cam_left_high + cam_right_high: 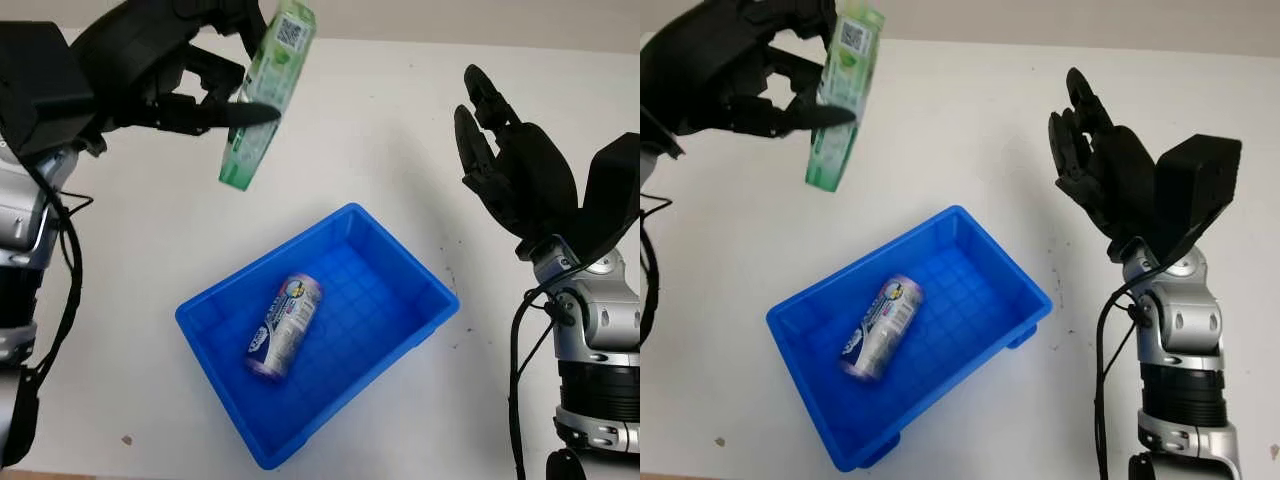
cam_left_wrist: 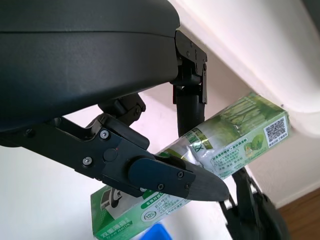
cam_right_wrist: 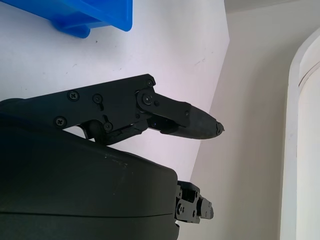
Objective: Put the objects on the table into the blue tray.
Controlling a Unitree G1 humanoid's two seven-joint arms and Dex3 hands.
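My left hand [image 1: 215,75] is raised above the far left of the table, shut on a long green packet [image 1: 268,92] that hangs tilted, its lower end toward the blue tray [image 1: 420,325]. In the left wrist view the green packet [image 2: 220,150] is pinched between the black fingers [image 2: 175,177]. The blue tray sits in the middle of the white table and holds a purple and white can [image 1: 284,326] lying on its side. My right hand [image 1: 500,150] is open, held up over the table to the right of the tray.
The white table [image 1: 400,130] stretches around the tray, with a small brown speck [image 1: 126,439] near the front left edge. A corner of the blue tray [image 3: 85,17] shows in the right wrist view, beyond the fingers [image 3: 185,120]. A pale wall lies past the table's far edge.
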